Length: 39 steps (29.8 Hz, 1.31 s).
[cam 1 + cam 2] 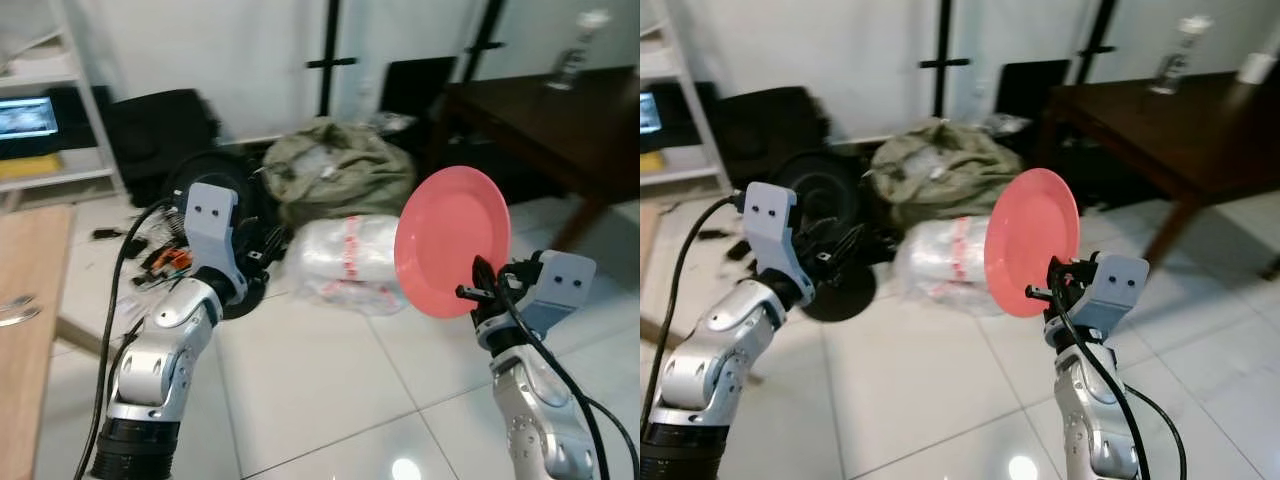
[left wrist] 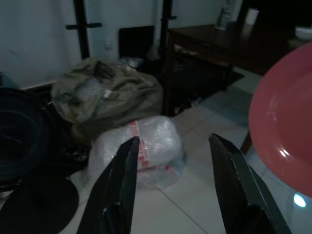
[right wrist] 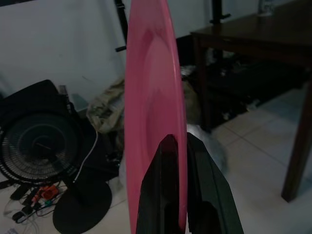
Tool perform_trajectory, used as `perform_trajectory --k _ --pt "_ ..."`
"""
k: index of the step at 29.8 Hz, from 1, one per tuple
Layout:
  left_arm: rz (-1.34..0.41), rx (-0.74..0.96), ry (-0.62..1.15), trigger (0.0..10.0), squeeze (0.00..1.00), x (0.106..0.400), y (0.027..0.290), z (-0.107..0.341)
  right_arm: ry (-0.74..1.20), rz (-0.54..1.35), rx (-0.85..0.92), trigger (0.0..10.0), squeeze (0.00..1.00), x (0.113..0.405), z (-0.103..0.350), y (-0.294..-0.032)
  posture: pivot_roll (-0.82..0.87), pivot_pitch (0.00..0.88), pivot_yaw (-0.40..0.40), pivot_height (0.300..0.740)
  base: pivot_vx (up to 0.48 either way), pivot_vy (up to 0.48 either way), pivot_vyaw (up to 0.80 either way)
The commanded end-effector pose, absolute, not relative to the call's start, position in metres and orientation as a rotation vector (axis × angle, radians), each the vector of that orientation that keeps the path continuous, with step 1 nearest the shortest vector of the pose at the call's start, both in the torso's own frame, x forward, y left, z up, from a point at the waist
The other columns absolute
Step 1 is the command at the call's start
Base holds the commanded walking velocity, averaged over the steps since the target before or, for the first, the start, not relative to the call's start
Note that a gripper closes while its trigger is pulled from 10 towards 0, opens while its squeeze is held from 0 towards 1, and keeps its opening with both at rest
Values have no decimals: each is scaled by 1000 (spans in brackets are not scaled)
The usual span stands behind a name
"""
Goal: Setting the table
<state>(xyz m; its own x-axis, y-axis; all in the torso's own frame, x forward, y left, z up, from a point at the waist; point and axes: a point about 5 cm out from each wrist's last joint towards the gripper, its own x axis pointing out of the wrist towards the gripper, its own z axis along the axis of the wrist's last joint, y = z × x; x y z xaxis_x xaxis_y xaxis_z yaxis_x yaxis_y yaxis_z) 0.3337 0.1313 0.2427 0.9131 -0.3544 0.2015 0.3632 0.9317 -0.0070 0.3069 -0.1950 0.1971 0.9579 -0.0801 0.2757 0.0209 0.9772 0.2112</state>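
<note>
A pink plate [image 1: 452, 240] stands on edge in the air, and my right gripper [image 1: 482, 282] is shut on its lower rim. In the right wrist view both black fingers [image 3: 165, 185] pinch the plate [image 3: 151, 97] from either side. My left gripper [image 2: 173, 165] is raised at chest height to the left of the plate, open, with nothing between its fingers [image 2: 124, 180]. The plate's rim [image 2: 285, 122] appears at the side of the left wrist view. A dark wooden table [image 1: 1180, 120] stands ahead on the right.
On the tiled floor ahead lie an olive bag [image 1: 335, 165], a white wrapped bundle [image 1: 345, 260], a black fan [image 3: 39, 146] and loose cables [image 1: 160, 258]. A light wooden tabletop [image 1: 25, 300] sits at the left. A white shelf [image 1: 50, 120] stands behind it.
</note>
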Motion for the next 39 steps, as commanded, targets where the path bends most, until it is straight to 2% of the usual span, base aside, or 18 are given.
perform_trajectory --k 1,39 --pt "-371 -55 -186 10000 0 333 131 238 -282 -53 206 10000 0 306 194 -196 104 122 71 740 0 0 -800" --pt "-359 -28 -220 10000 0 335 130 238 -281 -52 206 10000 0 305 194 -196 96 126 71 740 0 0 -800"
